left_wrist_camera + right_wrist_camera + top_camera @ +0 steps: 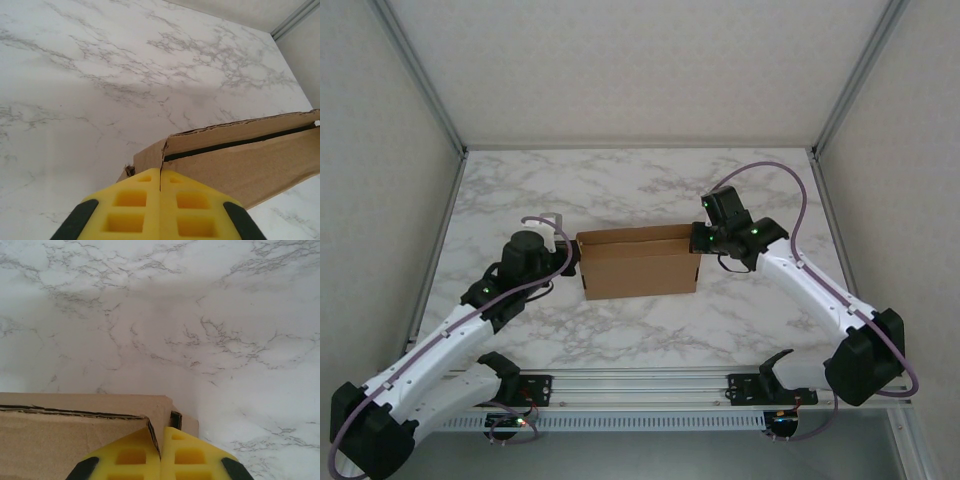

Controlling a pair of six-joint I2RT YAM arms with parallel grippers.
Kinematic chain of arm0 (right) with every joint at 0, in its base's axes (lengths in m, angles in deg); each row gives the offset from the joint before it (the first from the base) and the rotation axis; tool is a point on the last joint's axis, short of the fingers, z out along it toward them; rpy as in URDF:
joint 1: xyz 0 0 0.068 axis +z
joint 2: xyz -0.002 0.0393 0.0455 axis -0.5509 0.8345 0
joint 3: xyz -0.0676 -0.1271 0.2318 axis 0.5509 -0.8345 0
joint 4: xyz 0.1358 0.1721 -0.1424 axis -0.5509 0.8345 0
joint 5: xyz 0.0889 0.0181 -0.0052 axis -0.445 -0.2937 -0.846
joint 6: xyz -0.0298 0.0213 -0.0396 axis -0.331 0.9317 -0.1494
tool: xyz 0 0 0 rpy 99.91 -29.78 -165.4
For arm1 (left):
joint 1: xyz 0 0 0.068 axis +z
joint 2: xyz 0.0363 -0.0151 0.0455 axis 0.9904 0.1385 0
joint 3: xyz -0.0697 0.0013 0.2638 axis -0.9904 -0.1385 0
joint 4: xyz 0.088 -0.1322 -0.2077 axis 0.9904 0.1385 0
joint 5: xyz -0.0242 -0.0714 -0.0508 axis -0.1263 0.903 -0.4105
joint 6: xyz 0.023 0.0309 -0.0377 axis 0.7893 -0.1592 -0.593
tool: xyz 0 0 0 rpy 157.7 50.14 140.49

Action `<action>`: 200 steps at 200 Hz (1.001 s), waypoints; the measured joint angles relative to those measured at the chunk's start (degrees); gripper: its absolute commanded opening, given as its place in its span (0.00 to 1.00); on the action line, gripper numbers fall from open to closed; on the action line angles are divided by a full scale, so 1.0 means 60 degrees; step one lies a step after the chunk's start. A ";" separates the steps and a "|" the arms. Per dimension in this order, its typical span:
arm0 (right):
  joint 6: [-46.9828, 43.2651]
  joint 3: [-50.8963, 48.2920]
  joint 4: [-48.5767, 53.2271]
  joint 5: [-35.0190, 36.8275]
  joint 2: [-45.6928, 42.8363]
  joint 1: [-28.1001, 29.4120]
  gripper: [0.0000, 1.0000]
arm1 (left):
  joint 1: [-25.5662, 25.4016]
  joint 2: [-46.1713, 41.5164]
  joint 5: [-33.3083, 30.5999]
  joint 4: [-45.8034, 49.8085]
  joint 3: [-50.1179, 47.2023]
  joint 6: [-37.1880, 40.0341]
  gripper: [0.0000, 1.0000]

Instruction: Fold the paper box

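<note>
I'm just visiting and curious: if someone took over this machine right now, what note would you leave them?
Left gripper: shut, tips at the box's left end.
Right gripper: shut, tips at its right end. Both pinch cardboard.
Box: held up above mid-table, between both arms.
Done: walls are up and it has a box shape.
Left: the top looks open, so closing it probably remains.
</note>
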 measured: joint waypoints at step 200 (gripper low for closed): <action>0.0106 -0.1596 -0.0903 0.0769 -0.1621 0.0503 0.00 | -0.1464 -0.0532 -0.1577 -0.0219 -0.0568 -0.1275 0.00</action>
